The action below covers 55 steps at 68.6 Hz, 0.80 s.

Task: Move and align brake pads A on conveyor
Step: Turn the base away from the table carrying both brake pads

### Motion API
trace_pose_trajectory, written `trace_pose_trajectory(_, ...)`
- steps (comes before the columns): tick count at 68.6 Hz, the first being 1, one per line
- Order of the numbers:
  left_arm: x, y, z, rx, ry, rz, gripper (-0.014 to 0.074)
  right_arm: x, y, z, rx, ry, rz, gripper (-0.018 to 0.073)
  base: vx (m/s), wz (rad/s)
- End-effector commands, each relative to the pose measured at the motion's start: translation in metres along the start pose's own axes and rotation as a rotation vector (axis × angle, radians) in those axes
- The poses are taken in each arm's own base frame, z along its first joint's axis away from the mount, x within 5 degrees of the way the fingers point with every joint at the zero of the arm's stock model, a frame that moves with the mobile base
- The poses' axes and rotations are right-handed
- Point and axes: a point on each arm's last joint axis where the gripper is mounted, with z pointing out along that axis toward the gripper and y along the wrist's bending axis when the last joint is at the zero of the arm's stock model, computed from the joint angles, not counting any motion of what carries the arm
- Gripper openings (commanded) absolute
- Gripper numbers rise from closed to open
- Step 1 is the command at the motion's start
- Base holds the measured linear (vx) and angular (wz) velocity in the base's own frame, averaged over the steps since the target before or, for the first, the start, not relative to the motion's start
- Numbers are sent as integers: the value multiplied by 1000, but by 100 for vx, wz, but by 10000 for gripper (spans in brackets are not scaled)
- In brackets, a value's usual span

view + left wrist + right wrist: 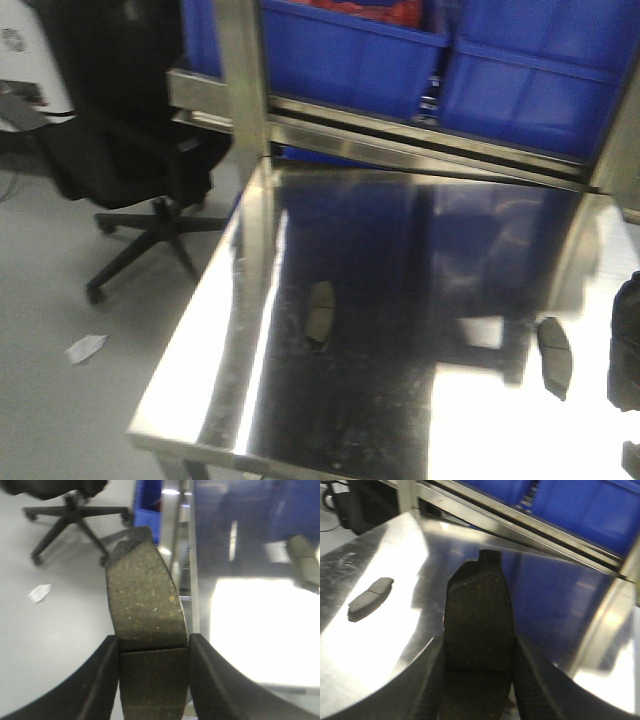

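— Bench point(190, 405) edge comes closest in the front view, all shiny steel. What lies on it?

— Two brake pads, flat and well apart. The middle pad point(320, 315) is near the centre, and the right-hand pad point(554, 357) lies toward the right side beside a patch of glare. Blue bins point(350, 50) stand on the rack behind. An office chair point(140, 150) is off to the left on the floor, with a paper scrap point(85, 347) near it.

— And the left wrist view?

— Here the left pincer point(153, 642) is clamped on the left-held pad point(144, 600). Its fingers point(100, 680) press the pad's long sides right at the groove. The pad juts past the tips and shows against the floor and the bench's side rim. A loose pad point(304, 562) lies on the bench top at upper right (which of the two, I cannot tell).

— Right wrist view?

— Much the same grip: the right pincer point(479, 642) is closed tight on the right-held pad point(479, 600). That pad is above the bench top, its notched end pointing toward the rack of bins. Off to the left a lone pad point(370, 599) lies flat on the steel, well apart from the held one.
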Motion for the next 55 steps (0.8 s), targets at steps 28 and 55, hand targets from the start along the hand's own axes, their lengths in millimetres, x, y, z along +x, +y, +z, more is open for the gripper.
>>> trace_pose_trajectory(28, -15, -2, -6, 13, -107, -3, 59, -17, -4, -4, 41, -109, 7, -3, -10, 55)
trace_pose_trajectory(55, -15, -2, -6, 13, -107, -3, 59, -17, -4, -4, 41, -109, 7, -3, -13, 47)
